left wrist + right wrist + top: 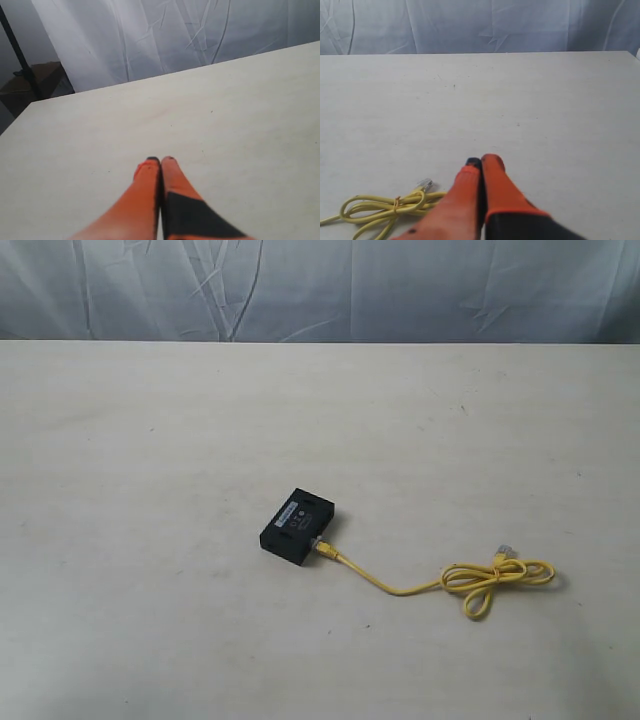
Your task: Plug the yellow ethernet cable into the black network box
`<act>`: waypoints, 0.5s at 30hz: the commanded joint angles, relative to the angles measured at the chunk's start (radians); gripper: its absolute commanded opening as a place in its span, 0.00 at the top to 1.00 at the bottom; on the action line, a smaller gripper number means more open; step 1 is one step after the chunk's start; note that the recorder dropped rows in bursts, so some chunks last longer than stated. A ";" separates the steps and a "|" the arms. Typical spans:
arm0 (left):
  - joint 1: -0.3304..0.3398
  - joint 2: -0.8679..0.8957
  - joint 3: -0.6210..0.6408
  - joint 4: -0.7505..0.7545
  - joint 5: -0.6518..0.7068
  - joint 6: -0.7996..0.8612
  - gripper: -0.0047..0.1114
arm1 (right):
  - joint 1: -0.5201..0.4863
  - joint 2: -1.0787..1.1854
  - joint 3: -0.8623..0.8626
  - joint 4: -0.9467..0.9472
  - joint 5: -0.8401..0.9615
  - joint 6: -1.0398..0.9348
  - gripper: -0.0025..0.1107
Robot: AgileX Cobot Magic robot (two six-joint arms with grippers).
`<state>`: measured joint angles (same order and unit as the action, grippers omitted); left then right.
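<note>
**Yellow ethernet cable meets the black box; both hands closed and empty**

Yellow ethernet cable (497, 574) lies on the pale surface (150, 440), right of the middle in the exterior view. One end runs up to the near right edge of the black network box (298, 527), and the plug (322, 546) there touches the box's side. From this angle the port itself is hidden, so I cannot tell how deep the plug sits. The box lies flat near the middle of the surface, with a white label strip and small marks on top, too small to read.

From the box the cord trails to the right and gathers into a loose bundle of loops. The free plug (505, 552) pokes out of the far side of the bundle, clear and hard to make out against the pale top.

Neither arm shows in the exterior view. In the left wrist view the left hand (160, 160) has its orange fingers pressed together with nothing between them, over bare surface; box and cable are out of its frame. In the right wrist view the right hand (481, 161) is likewise pinched closed and empty. The cable's loops (395, 202) lie just beside it, partly cut off by the frame edge and partly covered by a finger, and the free plug (425, 184) is blurred.

Wrinkled grey cloth (320, 290) hangs behind the surface.
</note>
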<state>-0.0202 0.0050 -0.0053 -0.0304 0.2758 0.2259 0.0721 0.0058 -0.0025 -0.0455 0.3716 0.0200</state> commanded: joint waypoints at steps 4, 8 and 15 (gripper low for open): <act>0.001 -0.005 0.005 0.000 -0.014 -0.190 0.96 | -0.007 -0.006 0.002 -0.007 -0.014 -0.001 0.98; 0.001 -0.005 0.005 0.003 -0.014 -0.193 0.96 | -0.007 -0.006 0.002 -0.007 -0.014 -0.001 0.98; 0.001 -0.005 0.005 0.002 -0.028 -0.193 0.96 | -0.007 -0.006 0.002 -0.007 -0.014 -0.001 0.98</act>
<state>-0.0202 0.0050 -0.0053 -0.0284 0.2632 0.0413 0.0721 0.0058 -0.0025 -0.0455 0.3716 0.0200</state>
